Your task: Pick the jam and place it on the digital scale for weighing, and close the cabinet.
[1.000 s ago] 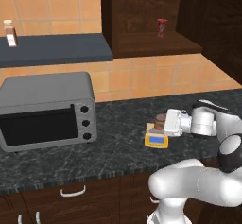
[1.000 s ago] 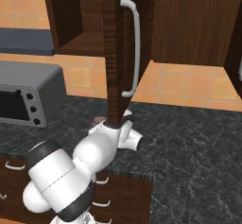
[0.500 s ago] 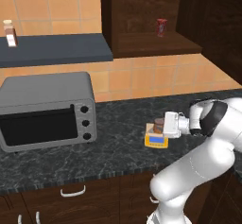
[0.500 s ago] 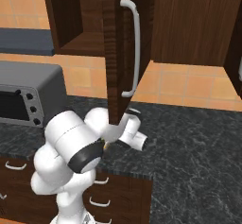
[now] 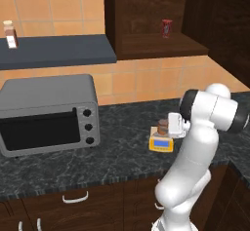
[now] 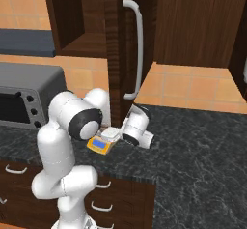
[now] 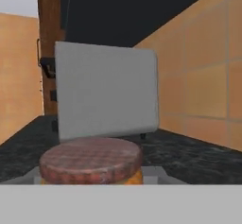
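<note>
One tall dark cabinet [image 6: 113, 54] is seen on the wall with its door swung open, so that the door is viewed edge-on in the right base view and its long silver bar handle [image 6: 137, 49] stands out toward the camera. On the open shelf inside it a slim red container [image 5: 167, 28] is kept. Below, a dark speckled counter [image 5: 122, 149] is spread across the scene, and a grey toaster oven [image 5: 49, 113] is set on its left part.

Near the middle of the counter, well apart from the oven, the digital scale [image 5: 161, 144] is laid flat, its blue display strip turned toward the counter's front edge. The jam [image 5: 162, 126] is found upright on the scale's grey top plate, its dark lid uppermost.

The gripper [image 5: 168, 126] is held level at the jam's height, reached in from the right and pressed close to the jar. In the hand view the jam's lid is seen very near, low and centred, with the oven's grey side beyond it. Whether the gripper is clenched on the jam or released cannot be told, since its fingers are hidden.
</note>
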